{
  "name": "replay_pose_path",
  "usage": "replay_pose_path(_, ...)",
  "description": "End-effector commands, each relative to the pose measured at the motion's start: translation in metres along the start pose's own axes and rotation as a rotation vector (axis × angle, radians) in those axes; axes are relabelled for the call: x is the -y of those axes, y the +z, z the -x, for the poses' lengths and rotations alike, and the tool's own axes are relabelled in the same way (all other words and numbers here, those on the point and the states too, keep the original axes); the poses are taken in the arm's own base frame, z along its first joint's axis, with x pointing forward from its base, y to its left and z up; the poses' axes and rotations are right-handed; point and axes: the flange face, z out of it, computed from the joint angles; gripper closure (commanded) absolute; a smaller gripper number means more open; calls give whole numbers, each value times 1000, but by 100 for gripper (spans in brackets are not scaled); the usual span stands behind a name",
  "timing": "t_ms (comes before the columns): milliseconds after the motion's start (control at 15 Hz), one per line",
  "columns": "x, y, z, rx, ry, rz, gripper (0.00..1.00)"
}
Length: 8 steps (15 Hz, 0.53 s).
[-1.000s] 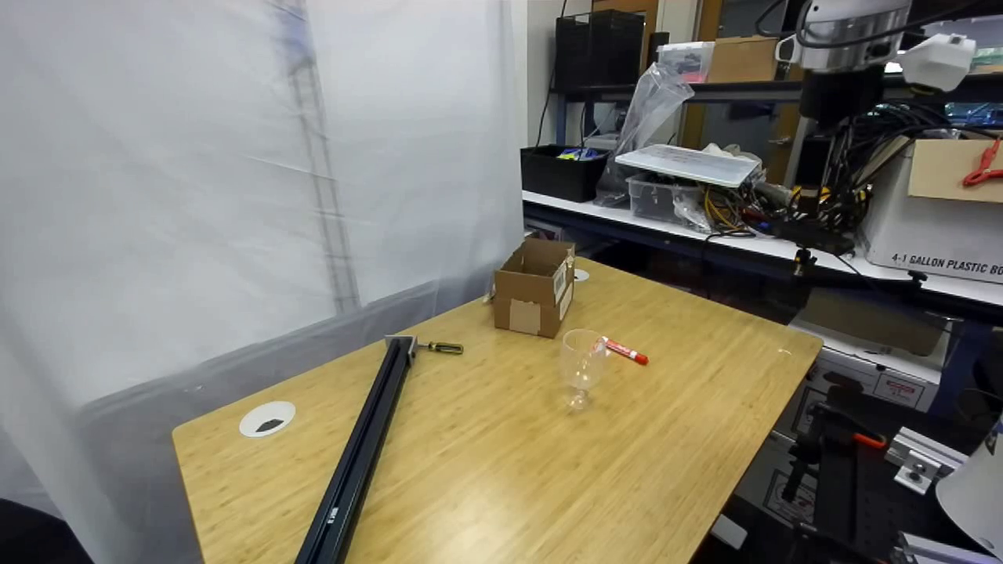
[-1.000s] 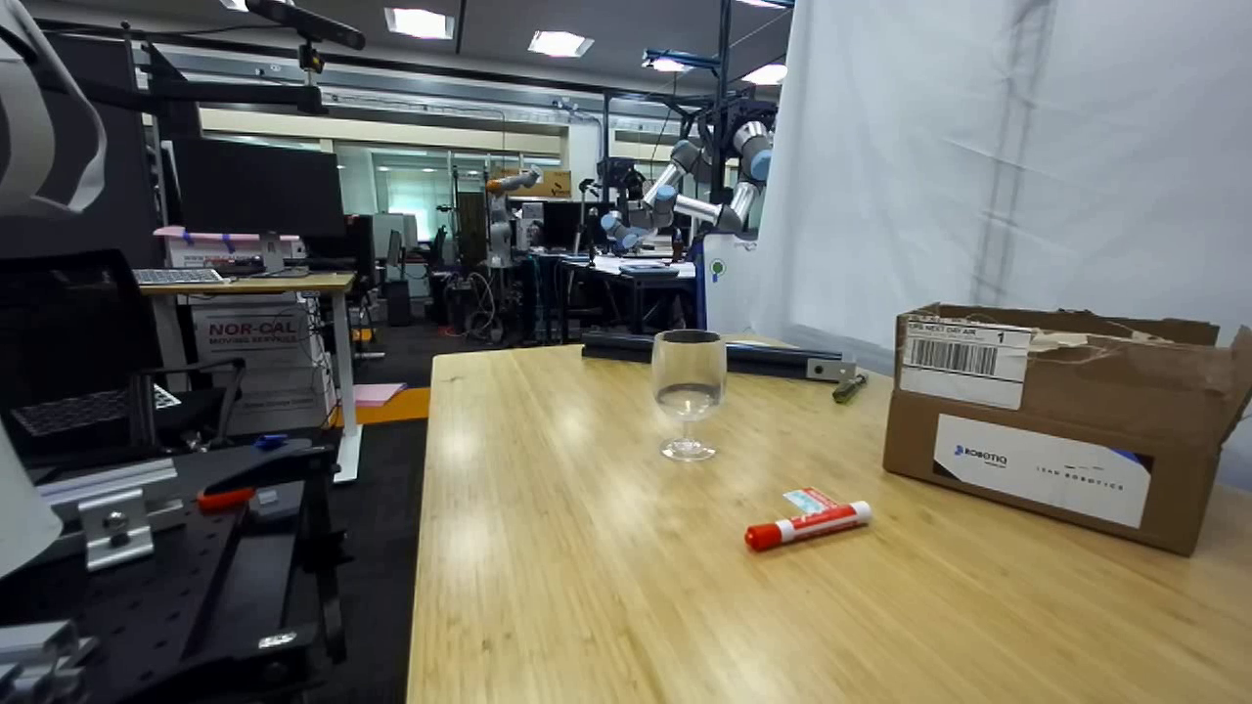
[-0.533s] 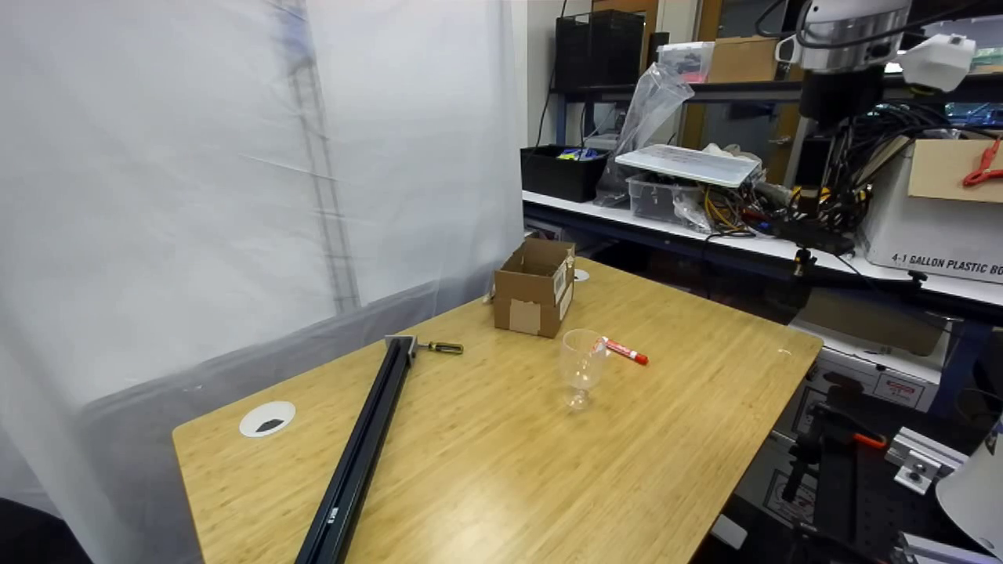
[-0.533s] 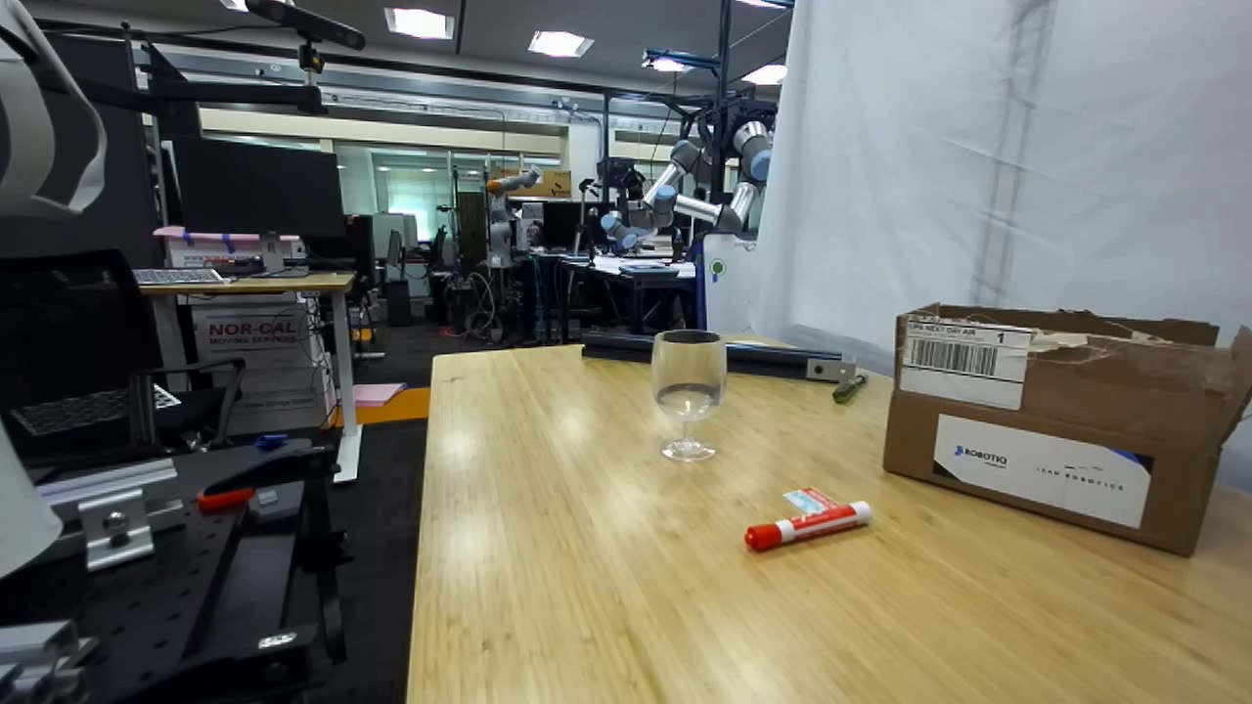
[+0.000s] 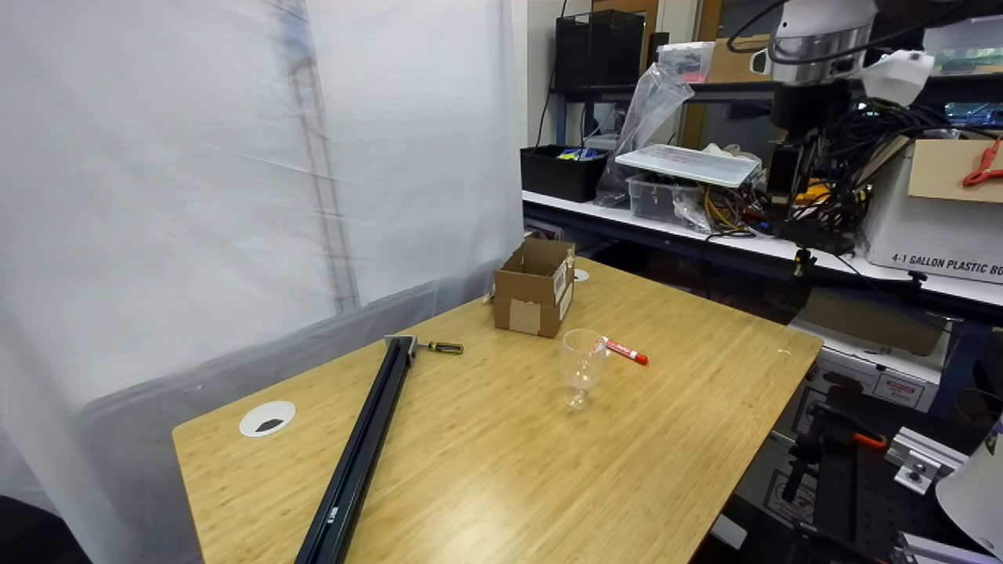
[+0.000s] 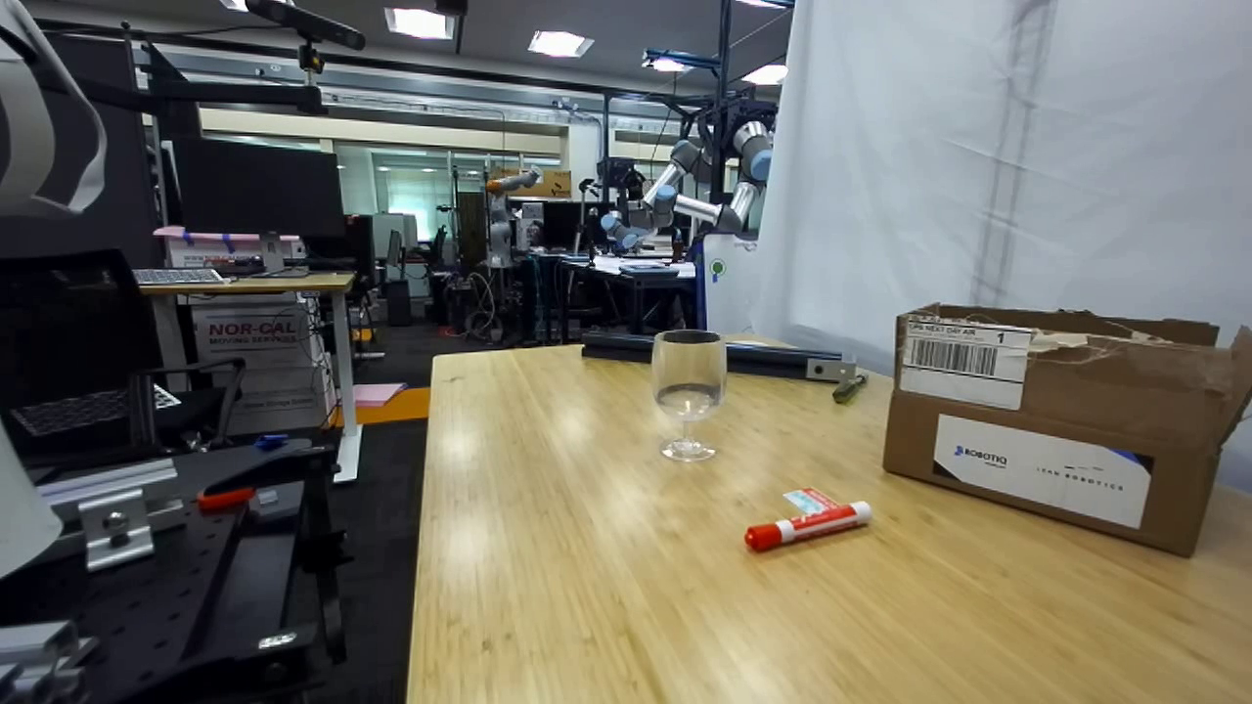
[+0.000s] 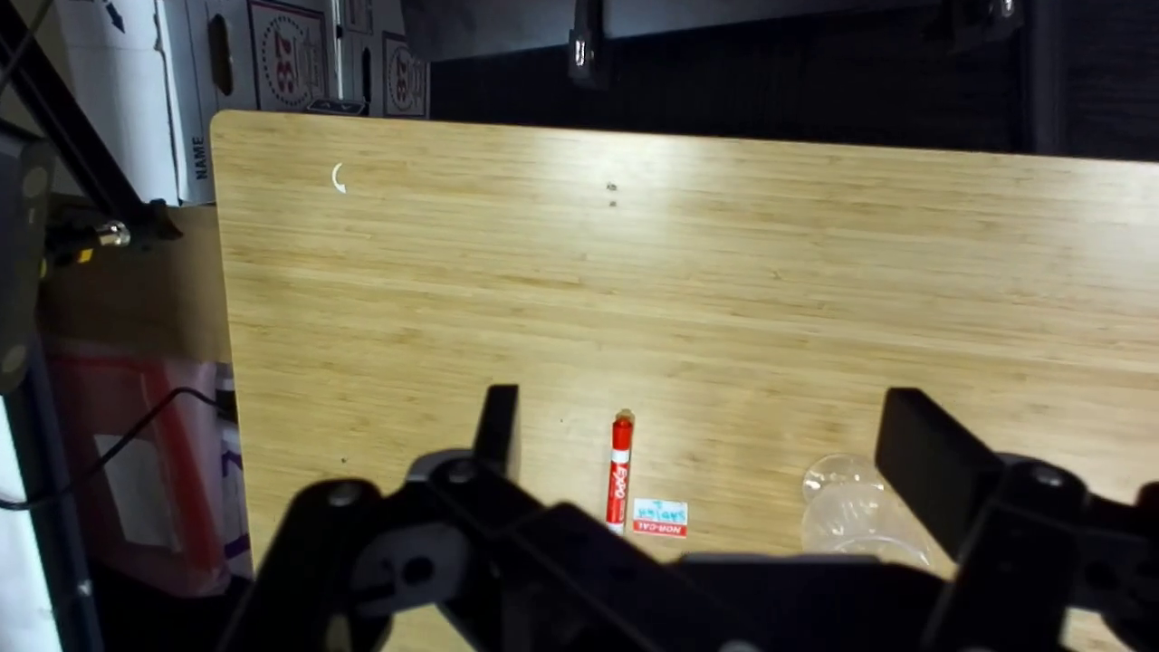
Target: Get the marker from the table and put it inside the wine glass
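The red marker [image 5: 627, 352] [image 6: 810, 526] with white bands lies flat on the light-wood table [image 5: 501, 462] [image 6: 548, 567] [image 7: 634, 299]. The clear wine glass [image 5: 582, 364] [image 6: 689, 381] stands upright near the marker. My gripper [image 7: 704, 398] is open and empty, high above the table. In the wrist view the marker [image 7: 619, 480] shows between the spread fingers, nearer the left one, its lower end hidden by the gripper. The glass [image 7: 847, 516] is partly hidden by the right finger. In an exterior view my gripper [image 5: 783, 176] hangs at the upper right, away from both.
A brown open cardboard box [image 5: 526, 290] [image 6: 1047, 479] stands near the marker and glass. A long black bar [image 5: 360, 446] [image 6: 626, 349] lies along the table, with a screwdriver [image 5: 445, 348] [image 6: 849, 388] at its end. A small red-white label [image 7: 660, 518] [image 6: 810, 501] lies beside the marker.
In an exterior view the arm and gripper have moved left, toward the table, in the last half second; before that they held still. The marker, glass and box have not moved.
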Motion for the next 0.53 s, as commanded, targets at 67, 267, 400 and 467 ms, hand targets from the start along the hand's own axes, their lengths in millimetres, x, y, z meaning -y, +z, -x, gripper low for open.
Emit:
replay_pose_path(67, -8, -2, -31, -41, -9, 10, 0)
replay_pose_path(267, -16, 10, -51, -65, -10, -3, 0)
replay_pose_path(400, -24, 24, -65, -61, -2, -17, 0)
replay_pose_path(467, -27, 33, -72, -53, 3, -27, 0)
